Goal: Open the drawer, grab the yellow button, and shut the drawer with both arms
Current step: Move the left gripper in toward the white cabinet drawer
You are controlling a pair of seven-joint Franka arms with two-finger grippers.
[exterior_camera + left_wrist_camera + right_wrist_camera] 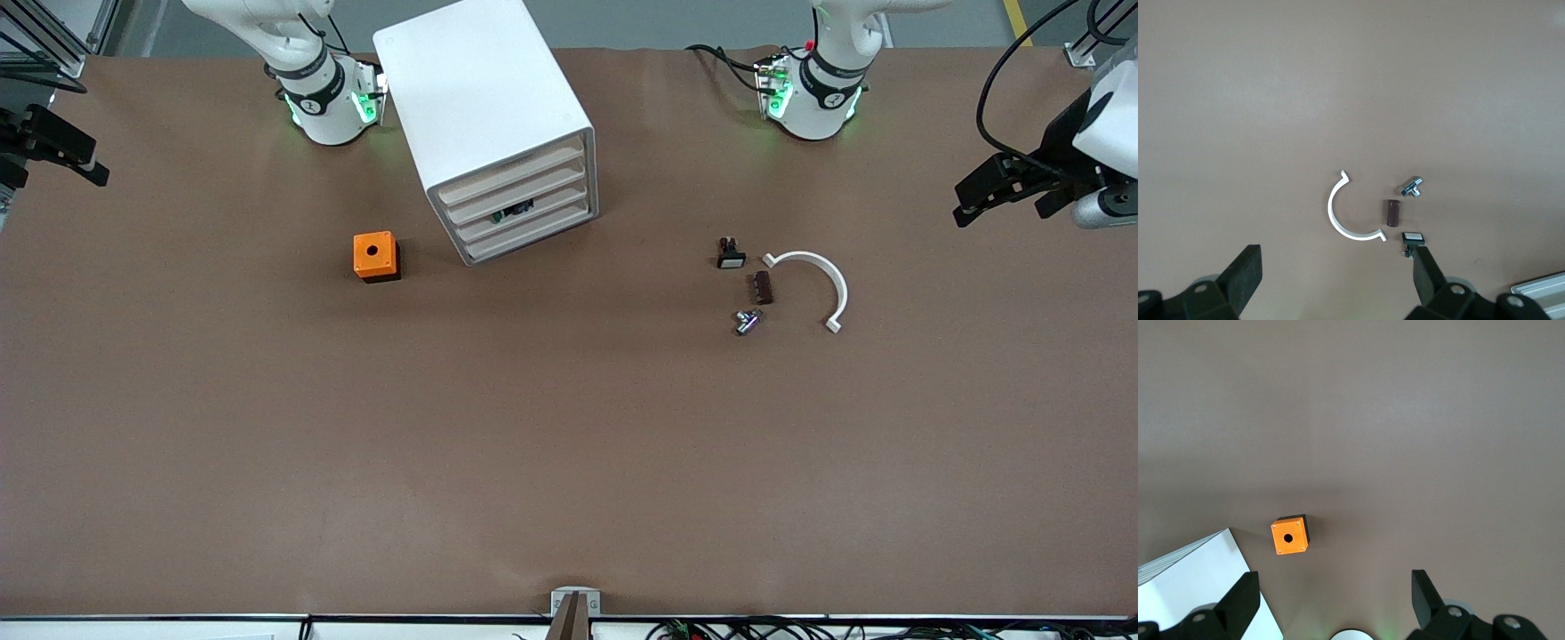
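Brown paper is covering the whole table I am working over. Near the right arm's base the white cabinet (494, 124) is sitting with all four drawers pushed in; through the third drawer (518, 211) a dark part is showing, probably the button, though I cannot confirm it. Both arms are waiting high at the table's ends, presumably clear before the pull. I am seeing the left gripper (1009, 190) and right gripper (55, 148) spread wide, holding nothing.
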